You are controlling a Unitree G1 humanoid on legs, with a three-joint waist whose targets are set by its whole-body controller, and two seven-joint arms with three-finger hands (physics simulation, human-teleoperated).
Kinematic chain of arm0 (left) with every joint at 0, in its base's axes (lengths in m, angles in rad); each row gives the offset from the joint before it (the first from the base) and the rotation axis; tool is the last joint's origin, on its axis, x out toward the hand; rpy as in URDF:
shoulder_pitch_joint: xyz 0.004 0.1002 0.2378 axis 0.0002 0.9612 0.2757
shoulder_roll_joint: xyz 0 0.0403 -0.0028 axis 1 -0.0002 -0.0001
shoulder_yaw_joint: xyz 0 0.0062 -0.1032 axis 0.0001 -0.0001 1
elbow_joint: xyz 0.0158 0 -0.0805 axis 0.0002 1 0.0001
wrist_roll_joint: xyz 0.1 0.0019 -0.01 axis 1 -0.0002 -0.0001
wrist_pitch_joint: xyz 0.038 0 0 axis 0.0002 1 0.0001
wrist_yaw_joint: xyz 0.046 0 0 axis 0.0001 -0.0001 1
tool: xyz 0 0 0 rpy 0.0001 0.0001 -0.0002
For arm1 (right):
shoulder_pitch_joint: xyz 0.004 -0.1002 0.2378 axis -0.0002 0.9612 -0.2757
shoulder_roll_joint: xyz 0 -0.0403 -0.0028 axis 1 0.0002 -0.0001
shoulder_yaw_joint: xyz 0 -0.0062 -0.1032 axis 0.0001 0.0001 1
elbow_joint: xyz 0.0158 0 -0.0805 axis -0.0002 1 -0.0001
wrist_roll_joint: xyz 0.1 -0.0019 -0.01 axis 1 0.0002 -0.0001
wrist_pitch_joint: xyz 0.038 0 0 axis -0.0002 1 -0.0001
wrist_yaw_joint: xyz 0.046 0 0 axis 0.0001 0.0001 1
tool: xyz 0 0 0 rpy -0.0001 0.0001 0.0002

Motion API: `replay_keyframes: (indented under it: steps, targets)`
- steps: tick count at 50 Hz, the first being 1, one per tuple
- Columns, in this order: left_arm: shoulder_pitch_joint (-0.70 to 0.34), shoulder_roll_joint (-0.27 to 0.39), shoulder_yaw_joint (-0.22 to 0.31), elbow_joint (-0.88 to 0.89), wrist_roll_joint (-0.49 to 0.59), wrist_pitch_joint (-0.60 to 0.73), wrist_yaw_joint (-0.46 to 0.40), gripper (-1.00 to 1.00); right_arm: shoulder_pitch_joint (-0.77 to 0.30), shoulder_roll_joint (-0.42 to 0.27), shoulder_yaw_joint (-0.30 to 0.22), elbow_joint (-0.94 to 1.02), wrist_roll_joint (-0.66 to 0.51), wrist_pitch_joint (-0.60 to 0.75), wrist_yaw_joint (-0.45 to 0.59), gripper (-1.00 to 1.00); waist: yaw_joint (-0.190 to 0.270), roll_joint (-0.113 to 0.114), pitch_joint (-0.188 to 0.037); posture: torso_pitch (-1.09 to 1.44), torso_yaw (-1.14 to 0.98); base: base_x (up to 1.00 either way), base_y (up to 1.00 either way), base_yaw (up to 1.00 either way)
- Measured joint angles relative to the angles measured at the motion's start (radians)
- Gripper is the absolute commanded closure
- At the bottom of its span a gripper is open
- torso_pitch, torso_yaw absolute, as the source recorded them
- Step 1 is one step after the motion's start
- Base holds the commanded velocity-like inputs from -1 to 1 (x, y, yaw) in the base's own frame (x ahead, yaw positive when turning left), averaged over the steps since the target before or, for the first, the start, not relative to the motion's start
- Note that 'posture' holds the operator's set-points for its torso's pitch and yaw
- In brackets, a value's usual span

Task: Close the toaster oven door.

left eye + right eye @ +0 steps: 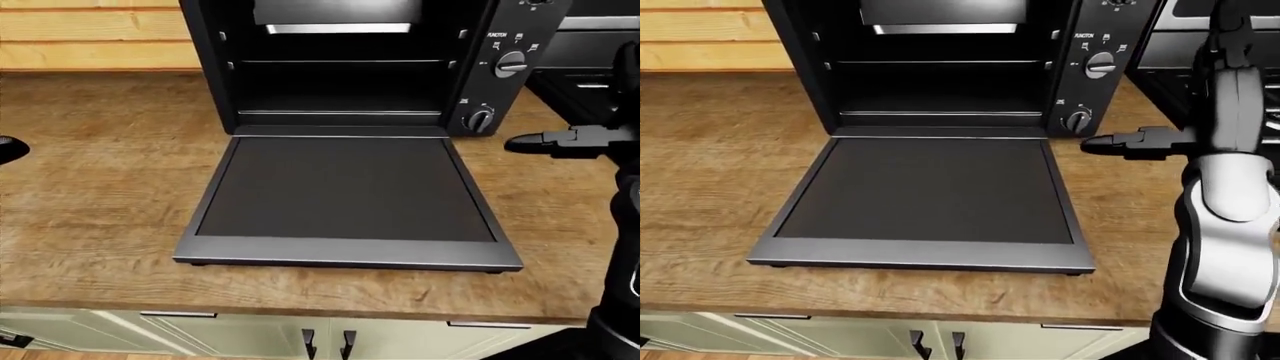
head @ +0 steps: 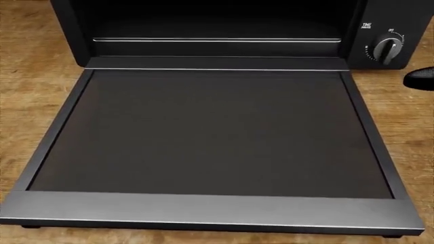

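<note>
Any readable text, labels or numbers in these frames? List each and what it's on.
"FUNCTION": small white label above the middle knob on the toaster oven control panel, just legible in the left-eye view.
Two-line white label left of the lower knob in the head view: first line looks like "TIME", second line too blurred to read.
Short mark above that knob, possibly "OFF": too small to be sure.
Dial tick marks and icons: unreadable.
Nothing on the toaster oven door.
</note>
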Motion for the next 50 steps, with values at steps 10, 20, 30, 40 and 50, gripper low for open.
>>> replay_keyframes:
  steps: [10,20,30,40,50]
  targets:
    - [-0.002,0.005,0.0,0.006,0.0,-0.002,0.001,-1.0,0.045,0.017,-0.011,0.04,-0.034,-0.072,0.035,-1.0,-0.001,0.002,-0.001,0.0,0.0,0.0,0.0,0.0]
    - [0.001,0.005,0.002,0.011,0.003,-0.005,-0.004,-1.0,0.081,0.029,-0.01,0.048,-0.085,-0.125,0.103,-1.0,-0.002,0.003,-0.002,0.0,0.0,0.0,0.0,0.0]
    - [0.003,0.005,0.005,0.011,0.003,-0.004,-0.005,-1.0,0.089,0.032,-0.017,0.053,-0.11,-0.137,0.137,-1.0,-0.001,0.003,-0.004,0.0,0.0,0.0,0.0,0.0]
    - [-0.003,0.01,0.002,0.012,0.001,-0.003,0.0,-1.0,0.097,0.024,-0.024,0.064,-0.126,-0.154,0.161,-1.0,0.0,0.001,-0.006,0.0,0.0,0.0,0.0,0.0]
    - [-0.005,0.013,-0.001,0.008,-0.004,0.0,0.001,-1.0,0.12,0.035,-0.024,0.102,-0.152,-0.196,0.172,-1.0,-0.001,0.001,-0.007,0.0,0.0,0.0,0.0,0.0]
